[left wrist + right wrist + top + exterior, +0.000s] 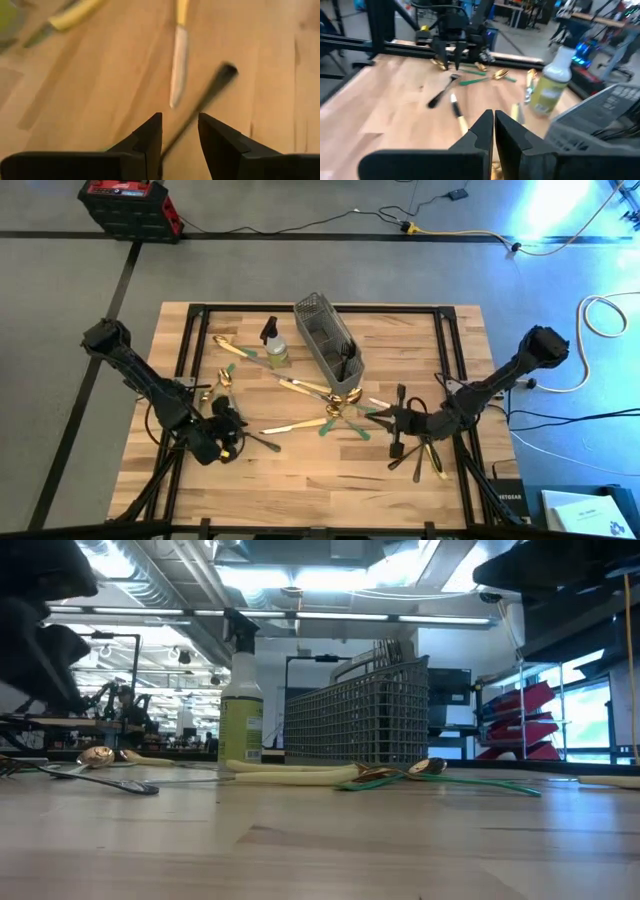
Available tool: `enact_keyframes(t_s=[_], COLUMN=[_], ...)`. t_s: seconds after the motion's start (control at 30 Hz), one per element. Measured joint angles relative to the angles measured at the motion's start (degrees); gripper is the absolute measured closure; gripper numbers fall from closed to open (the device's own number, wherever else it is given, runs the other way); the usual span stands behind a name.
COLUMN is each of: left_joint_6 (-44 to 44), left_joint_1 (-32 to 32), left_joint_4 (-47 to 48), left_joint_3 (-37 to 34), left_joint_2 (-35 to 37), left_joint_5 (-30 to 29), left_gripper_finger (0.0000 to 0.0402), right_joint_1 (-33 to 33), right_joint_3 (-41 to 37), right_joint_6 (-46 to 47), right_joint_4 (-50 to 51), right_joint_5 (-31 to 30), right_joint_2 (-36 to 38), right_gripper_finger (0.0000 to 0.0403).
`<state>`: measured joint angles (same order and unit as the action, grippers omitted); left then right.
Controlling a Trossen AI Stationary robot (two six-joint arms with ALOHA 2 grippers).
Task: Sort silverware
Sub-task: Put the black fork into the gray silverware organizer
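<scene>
Gold, black, green- and cream-handled silverware lies scattered on the wooden table (300, 480), most of it near the middle (335, 402). My left gripper (232, 435) is near the left front, part open above a black utensil (262, 443) whose thin shaft (210, 92) shows between its fingers. A cream-handled knife (177, 65) lies flat just beyond it. My right gripper (385, 417) is shut and holds nothing. It hovers right of centre and points toward the left arm (452, 64). My left gripper holds nothing, and the black utensil's shaft (167, 147) passes back below the two fingers. The fingers do not touch the utensil. The fingers slant down along the utensil. The whole utensil rests on the table.
A grey wire-mesh caddy (330, 345) stands at the middle back with a spray bottle of green liquid (273, 345) to its left. More pieces lie by the right arm (425, 455) and at the left back (225, 375). Bare wood stretches along the near edge.
</scene>
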<state>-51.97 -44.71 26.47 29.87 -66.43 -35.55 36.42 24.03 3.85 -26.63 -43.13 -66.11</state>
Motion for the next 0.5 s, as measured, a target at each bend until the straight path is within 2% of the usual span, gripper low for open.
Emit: enact_keyframes(t_s=[0.2,0.5], left_joint_6=[6.0,11.6], left_joint_1=[1.6,4.4], left_joint_4=[0.0,-3.6], left_joint_3=[0.0,0.0], left_joint_2=[-0.9,-10.2], left_joint_5=[2.7,8.5], left_gripper_finger=[0.029,0.029], right_joint_1=[1.5,1.5], right_joint_3=[0.0,0.0], right_joint_6=[1.9,7.7], right_joint_4=[0.3,0.2], right_joint_5=[-1.0,-1.0], right_joint_2=[-3.6,-10.7], right_gripper_finger=[0.0403,0.0403])
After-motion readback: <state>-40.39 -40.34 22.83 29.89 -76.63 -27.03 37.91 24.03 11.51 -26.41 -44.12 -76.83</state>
